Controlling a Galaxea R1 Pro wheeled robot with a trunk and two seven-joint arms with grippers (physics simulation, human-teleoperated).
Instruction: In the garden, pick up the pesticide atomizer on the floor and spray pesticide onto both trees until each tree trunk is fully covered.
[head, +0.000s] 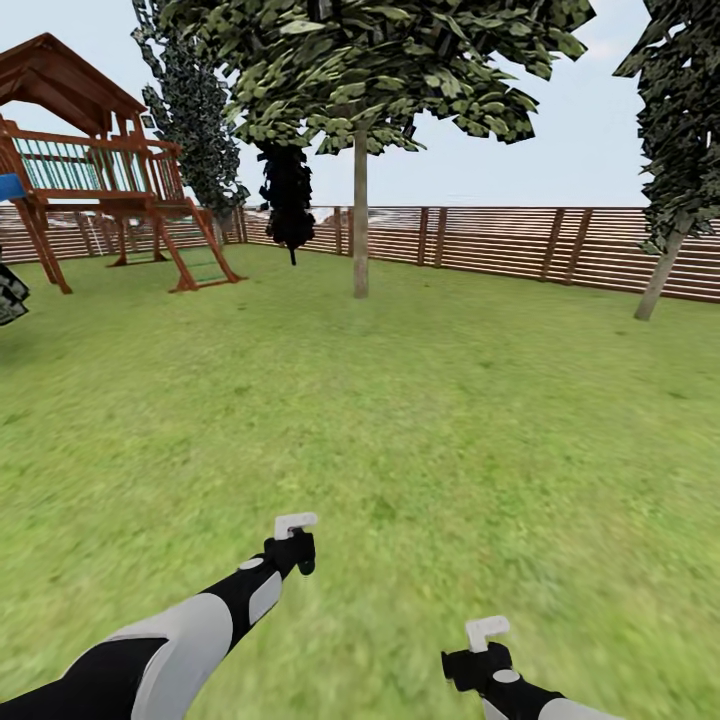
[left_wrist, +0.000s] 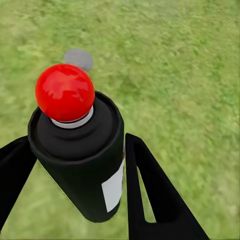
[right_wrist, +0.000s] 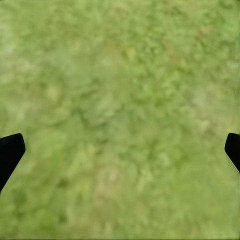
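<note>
Between the left jaws (left_wrist: 75, 165) sits the pesticide atomizer (left_wrist: 82, 155), white label (left_wrist: 114, 187) unreadable; right jaws (right_wrist: 120, 152) spread wide.

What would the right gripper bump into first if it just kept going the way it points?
Probably just the grass. The right gripper is open and empty, and its wrist view shows lawn ahead between the fingertips. How far off is unclear.

Wide green grass lawn (head: 420, 400) — one flat round grey stepping stone (left_wrist: 78, 58) lies ahead of the left pincer (left_wrist: 75, 190).
</note>
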